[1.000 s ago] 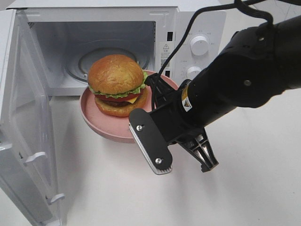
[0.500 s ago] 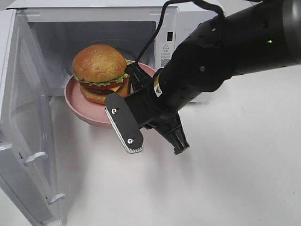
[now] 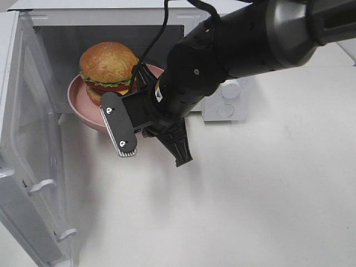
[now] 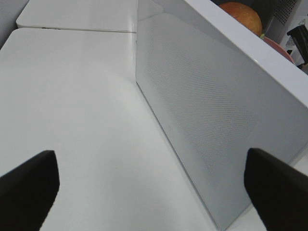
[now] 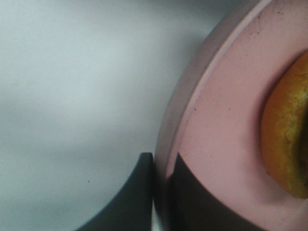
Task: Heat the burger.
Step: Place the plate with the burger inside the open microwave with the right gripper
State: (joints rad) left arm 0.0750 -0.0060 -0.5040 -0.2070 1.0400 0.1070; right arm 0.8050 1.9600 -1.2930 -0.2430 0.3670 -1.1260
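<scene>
**Burger on its plate at the microwave's open front**

The right gripper (image 3: 138, 73) is squeezed shut on the rim of the pink plate (image 3: 78, 103). In the right wrist view, one dark finger (image 5: 127, 202) sits on the outside of the rim. The other finger sits on the inside, and the rim is pinched between them.

The burger (image 3: 108, 65) sits on that plate, just past the gripper's fingertips. A bit of bare pink plate shows between the burger and the inside finger. The burger stands upright, with its shiny bun on top.

The plate is at the open front of the microwave (image 3: 111, 16), and the dark inside of the microwave is behind the bun. The open door (image 3: 25, 128) stands on the far side of the plate from the gripper. The right arm (image 3: 239, 44) is behind the gripper and covers part of the microwave's front.

The left gripper (image 4: 151, 192) has its jaws spread wide and holds nothing. The white table (image 4: 62, 106) and part of the microwave door show between them. The outer face of the door is just ahead of this gripper. Past the door's top edge, a bit of the bun peeks out, well apart from this gripper.
</scene>
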